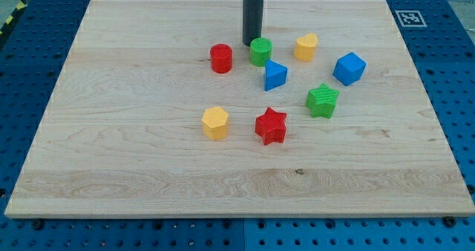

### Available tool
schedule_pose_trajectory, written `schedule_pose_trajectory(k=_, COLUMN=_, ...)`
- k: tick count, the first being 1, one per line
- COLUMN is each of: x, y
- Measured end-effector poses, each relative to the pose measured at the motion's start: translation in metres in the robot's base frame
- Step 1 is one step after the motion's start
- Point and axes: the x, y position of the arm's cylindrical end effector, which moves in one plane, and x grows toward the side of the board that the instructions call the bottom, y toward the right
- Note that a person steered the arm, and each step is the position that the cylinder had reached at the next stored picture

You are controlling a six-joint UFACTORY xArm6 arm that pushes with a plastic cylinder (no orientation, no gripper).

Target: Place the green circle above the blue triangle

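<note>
Only 1 camera looks here. It sits high in front of the board (237, 169) and looks down at a slant. The whole board fits in view, with blue table (453, 28) around it.

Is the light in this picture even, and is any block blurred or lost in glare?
In the camera view the light is soft and even, with only faint shadows under the blocks; no glare on the board; the green circle, blue triangle and my tip look sharp.
</note>
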Motion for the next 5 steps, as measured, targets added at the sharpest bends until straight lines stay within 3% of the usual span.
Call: schedule_pose_trajectory(k=5, x=0.024, y=0.053)
